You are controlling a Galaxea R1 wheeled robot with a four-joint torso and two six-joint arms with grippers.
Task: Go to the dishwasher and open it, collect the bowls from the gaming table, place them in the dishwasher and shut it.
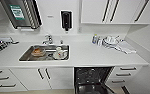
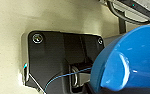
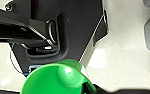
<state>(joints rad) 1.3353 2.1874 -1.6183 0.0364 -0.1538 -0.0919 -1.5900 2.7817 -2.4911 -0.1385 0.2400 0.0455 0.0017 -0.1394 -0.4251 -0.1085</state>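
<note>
Two round plastic bowls at wrists, bright blue [image 2: 131,60] left, green [image 3: 56,80] right.
Dishwasher [image 1: 92,80] open under white tabletop [image 1: 91,56], dark interior facing forward; tool grip unclear.

Dishwasher [image 1: 92,80] cut off below; blue bowl [image 2: 131,60] and green bowl [image 3: 56,80] cropped; worktop clutter [image 1: 111,41] too blurred.

The table [image 1: 91,56] is smooth white with a faint sheen, and the sink [image 1: 26,56] set into it is brushed grey metal, like the shiny tap [image 1: 48,39] behind it. The cupboard doors [image 1: 31,78] are plain matt white. The blue bowl [image 2: 131,60] looks like glossy plastic, catching bright highlights; the green bowl [image 3: 56,80] is equally glossy and smooth. The open dishwasher [image 1: 91,80] is dark inside.
</note>
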